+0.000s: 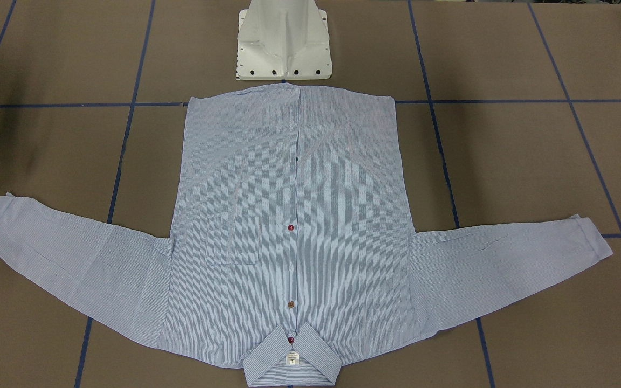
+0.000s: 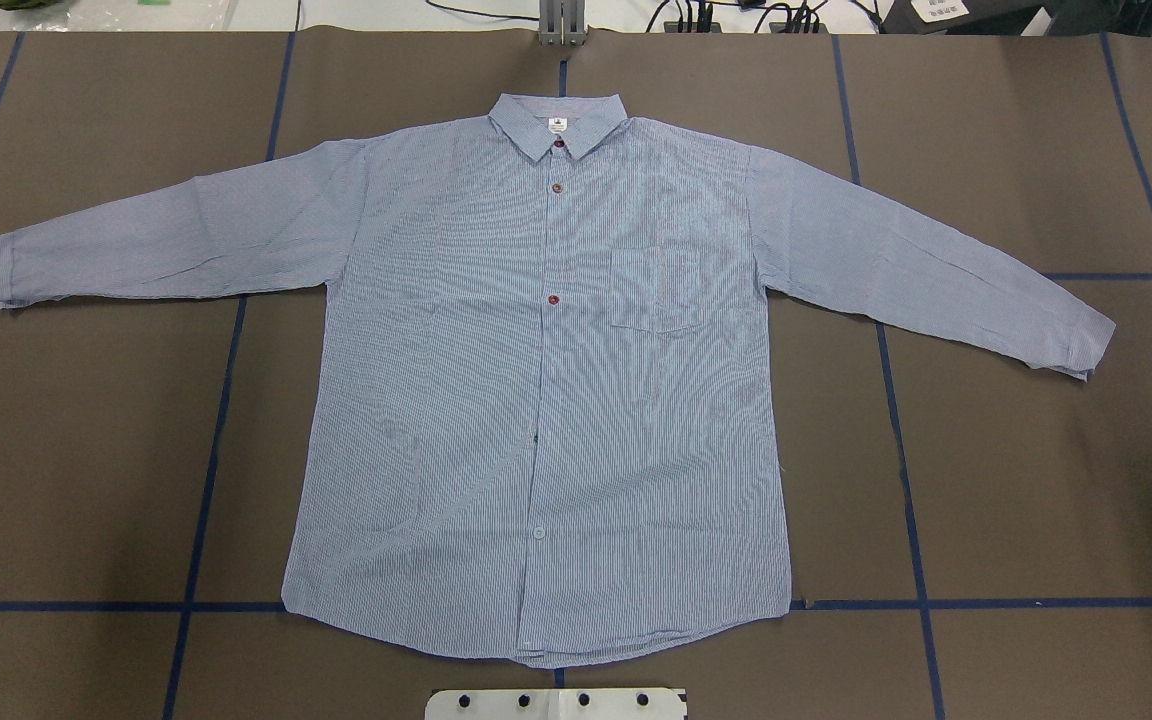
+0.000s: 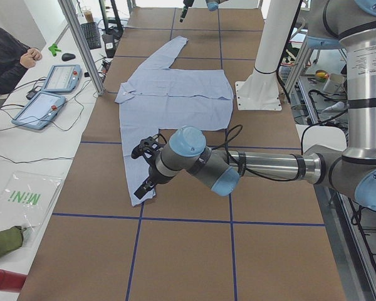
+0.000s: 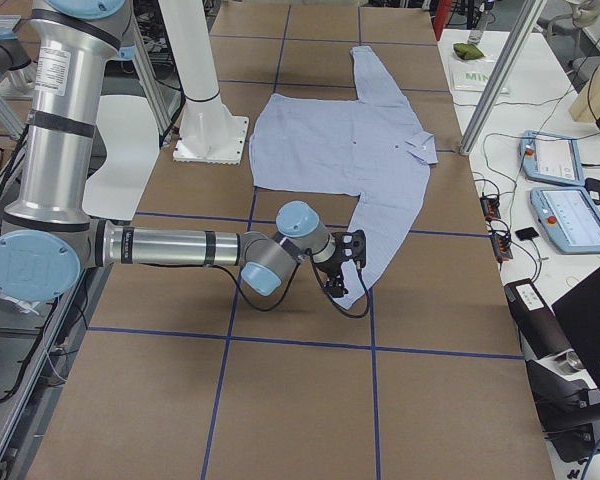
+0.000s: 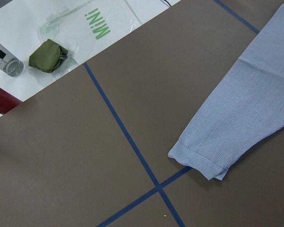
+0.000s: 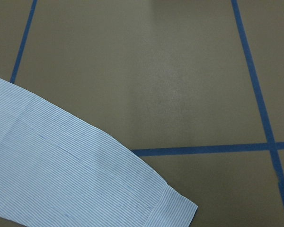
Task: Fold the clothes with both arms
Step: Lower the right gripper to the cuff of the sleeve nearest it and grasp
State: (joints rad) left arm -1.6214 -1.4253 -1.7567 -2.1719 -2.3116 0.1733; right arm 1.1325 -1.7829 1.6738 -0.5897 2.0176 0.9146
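Pincers at the cuffs: left pincer (image 3: 144,183) by the left-end cuff (image 5: 199,161), right pincer (image 4: 338,282) by the right-end cuff (image 6: 173,208); whether apart or together, I cannot tell.
Likely the sleeve fold comes first: nip each cuff at its outer edge, lift both evenly, lay the sleeves across the body without dragging it. Shirt (image 2: 536,400) lies flat, front up, in the middle of the table (image 2: 1036,480): hem (image 2: 536,650) at the robot's edge, collar (image 2: 558,125) toward the far edge, long axis running between them.
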